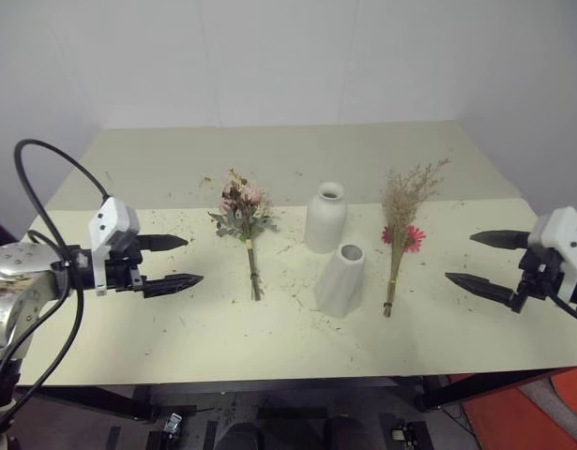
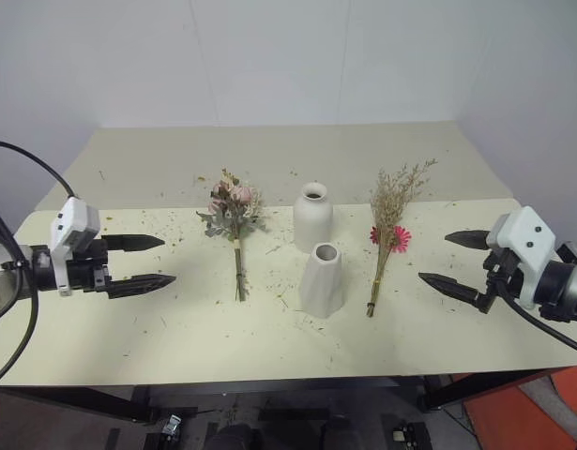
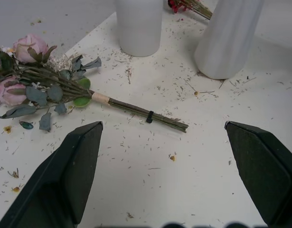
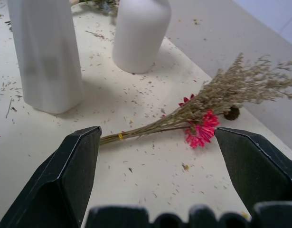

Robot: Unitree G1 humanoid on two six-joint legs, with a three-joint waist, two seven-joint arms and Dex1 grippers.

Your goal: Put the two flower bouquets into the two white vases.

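Observation:
The pink rose bouquet lies flat on the table left of centre, stems toward the front. A rounded bottle-shaped white vase stands upright in the middle, and a tapering cone-shaped white vase stands just in front of it. Right of both lies the dry beige bouquet with its red-pink daisy. My left gripper hovers open to the left of the roses, fingers pointing at them. On the far right, my right gripper is open and aimed at the beige bouquet. Nothing is held.
The pale table is strewn with small plant crumbs. Its front edge runs close below the vases, and a white wall rises behind. A black cable loops over my left arm.

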